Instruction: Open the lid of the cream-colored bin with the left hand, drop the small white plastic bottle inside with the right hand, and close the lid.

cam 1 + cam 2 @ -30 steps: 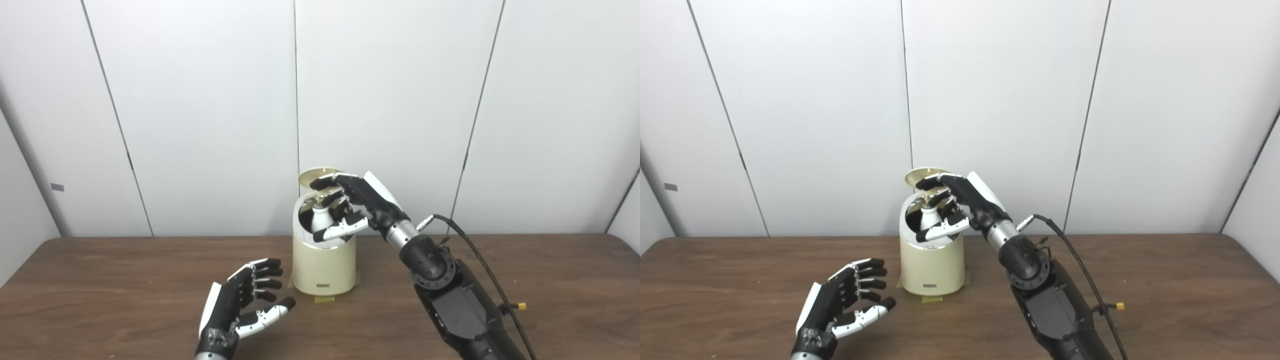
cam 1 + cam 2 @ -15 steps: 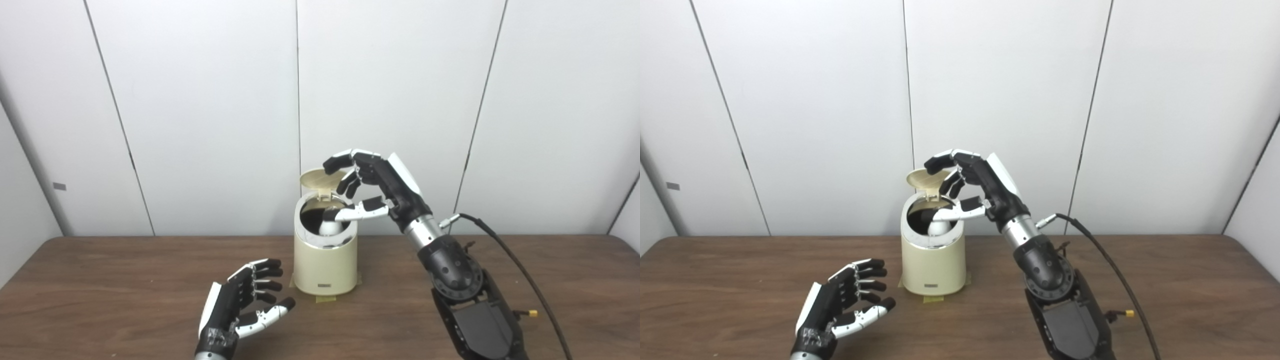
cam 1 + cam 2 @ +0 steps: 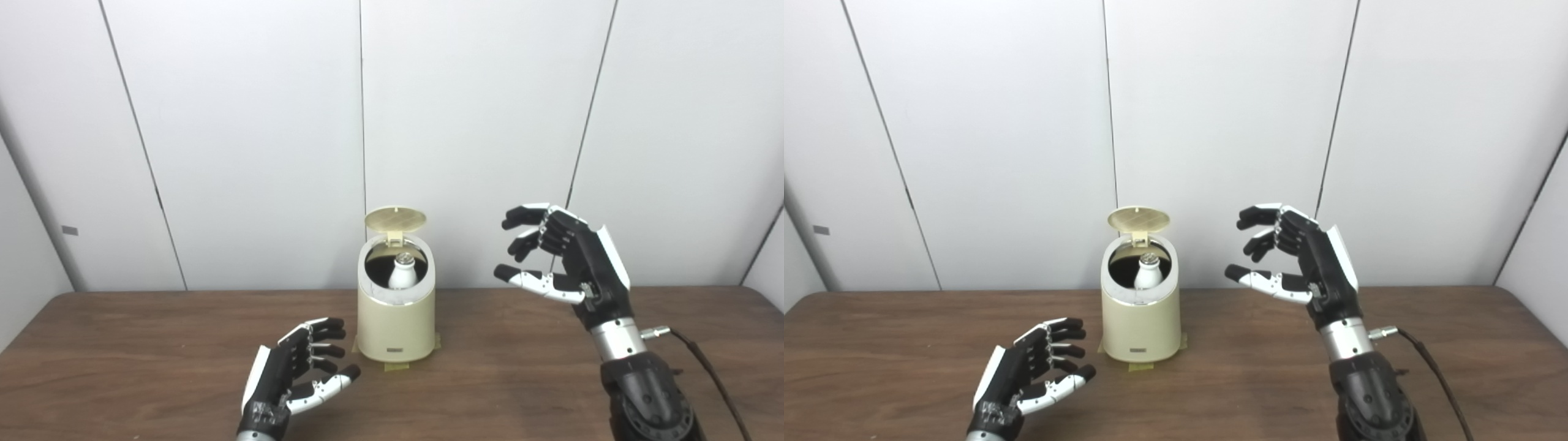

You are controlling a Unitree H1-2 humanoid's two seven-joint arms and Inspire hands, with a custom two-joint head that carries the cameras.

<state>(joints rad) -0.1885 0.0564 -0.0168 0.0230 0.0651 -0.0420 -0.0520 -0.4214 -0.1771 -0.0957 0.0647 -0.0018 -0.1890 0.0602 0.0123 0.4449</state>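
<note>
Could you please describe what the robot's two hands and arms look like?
Both the left hand and right hand have black fingers, white back plates and white thumbs with black tips. The right has a silver wrist cuff, a black round-jointed forearm and a dark cable plugged in at the wrist.

Left hand [image 3: 294,373] low, right hand [image 3: 566,257] raised, fingers spread.

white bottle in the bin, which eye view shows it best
The right eye view, narrowly: the white bottle stands upright inside the open cream bin, cap and shoulder clear of the front rim. The left eye view shows the same bottle, cropped slightly more by the rim. Neither shows its base.
</note>
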